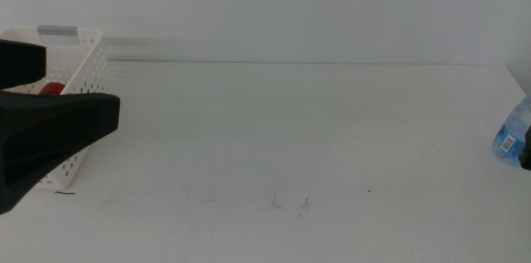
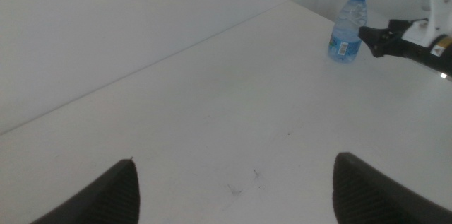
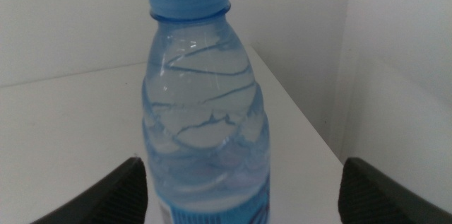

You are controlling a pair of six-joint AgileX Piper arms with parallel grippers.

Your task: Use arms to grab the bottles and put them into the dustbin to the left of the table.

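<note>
A small clear water bottle (image 1: 513, 134) with a blue cap stands upright at the table's far right edge. My right gripper (image 3: 241, 164) is open, its fingertips just short of the bottle (image 3: 205, 104), which fills the right wrist view. From the left wrist view the bottle (image 2: 347, 26) stands with the right gripper (image 2: 378, 37) right beside it. My left gripper (image 1: 81, 87) hangs open and holds nothing at the left, in front of the white perforated dustbin (image 1: 87, 60). Something red (image 1: 52, 90) lies inside the dustbin, mostly hidden.
The white table (image 1: 290, 130) carries a few small dark marks (image 1: 290, 203) near its front middle. A white wall rises behind the table's far edge. The table's right edge runs just past the bottle.
</note>
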